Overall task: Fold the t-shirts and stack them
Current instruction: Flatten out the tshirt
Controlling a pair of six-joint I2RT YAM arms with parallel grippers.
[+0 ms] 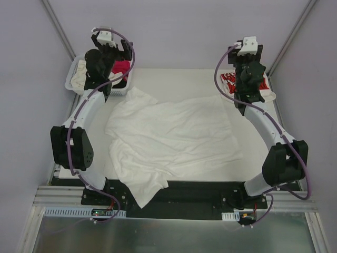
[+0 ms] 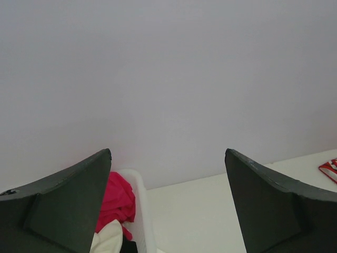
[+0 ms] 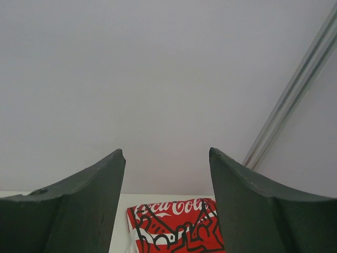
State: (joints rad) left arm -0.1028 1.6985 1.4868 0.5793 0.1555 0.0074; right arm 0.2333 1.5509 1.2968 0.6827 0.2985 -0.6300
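Note:
A large plain white t-shirt (image 1: 174, 137) lies crumpled and spread over the middle of the table, one corner hanging over the near edge. A folded white t-shirt with red Coca-Cola print (image 1: 229, 80) lies at the far right and shows in the right wrist view (image 3: 176, 226). My right gripper (image 1: 250, 52) is open and empty, raised above it. My left gripper (image 1: 110, 45) is open and empty, raised above the basket. In the basket lie a magenta shirt (image 2: 118, 203), a cream shirt (image 2: 108, 240) and some black cloth.
A white slotted plastic basket (image 1: 73, 79) stands at the far left corner; its rim shows in the left wrist view (image 2: 141, 211). Grey walls enclose the table on three sides, and a metal strut (image 3: 292, 105) runs up the right corner.

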